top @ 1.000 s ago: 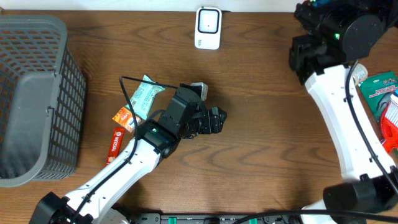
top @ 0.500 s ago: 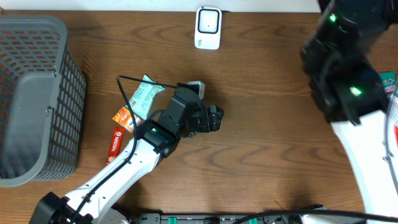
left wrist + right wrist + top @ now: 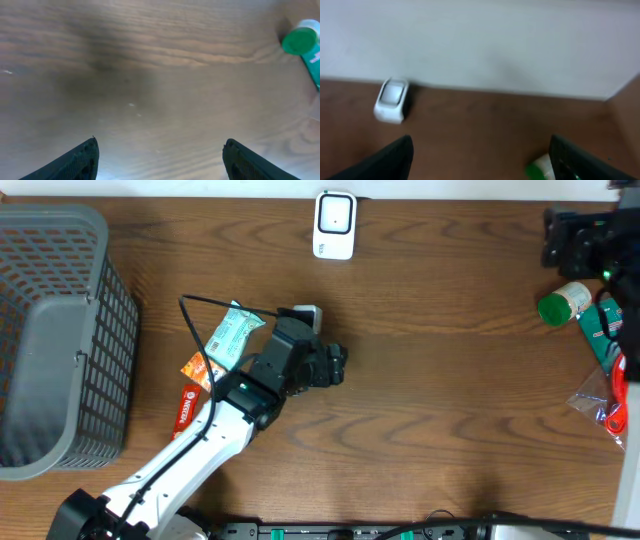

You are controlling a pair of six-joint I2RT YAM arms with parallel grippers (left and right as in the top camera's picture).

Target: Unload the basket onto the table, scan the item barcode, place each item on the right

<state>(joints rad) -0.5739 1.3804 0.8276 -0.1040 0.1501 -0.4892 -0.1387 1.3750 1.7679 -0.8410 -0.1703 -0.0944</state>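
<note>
**Tools.** Left gripper is released: jaws wide, nothing between them, bare table beneath. Right gripper is also released and empty, fingers spread, aimed at the back wall with the scanner ahead-left.

**Item.** Several goods lie about. My judgement is that the bottle is the one to scan. It sits near the table's right edge, just beside a green packet.

**Key relation.** My right arm is much the nearer. The bottle lies far below the right gripper, and its cap shows at the bottom of the right wrist view, toward the right finger. The left gripper is mid-table, well apart, and sees the bottle only far off. The bottle appears to lie on its side, long axis approx. diagonal, cap toward table centre and body toward the far right corner. The view is blurred, so this isn't certain. The scanner is at the back edge, well left of the bottle.

**Appearance.** Green cap, pale body. No barcode visible and the label is illegible.

**Other.** Packets lie by the left arm, near the basket.
</note>
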